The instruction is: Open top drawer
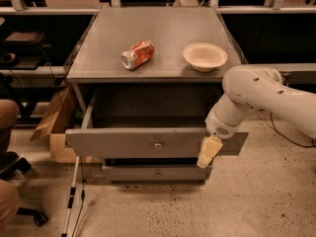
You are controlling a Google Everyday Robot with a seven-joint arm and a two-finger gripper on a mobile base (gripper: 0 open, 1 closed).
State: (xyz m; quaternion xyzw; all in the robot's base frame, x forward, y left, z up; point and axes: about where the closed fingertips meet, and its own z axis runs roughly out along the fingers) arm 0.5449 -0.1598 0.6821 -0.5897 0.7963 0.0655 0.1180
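Note:
The top drawer (133, 141) stands pulled far out of the grey cabinet, its flat front panel facing me with a small knob (157, 144) at its centre. Its deep grey box is open and looks empty. My white arm reaches in from the right. My gripper (208, 153) hangs pointing down in front of the right part of the drawer front, to the right of the knob and not on it. A narrower drawer (157, 173) below is also pulled out a little.
On the cabinet top (98, 58) lie a crushed red can (137, 54) and a cream bowl (205, 56). A cardboard box (55, 127) stands at the left. A person's knee (7, 117), a chair base (19, 191) and a white stick (71, 196) are at the left.

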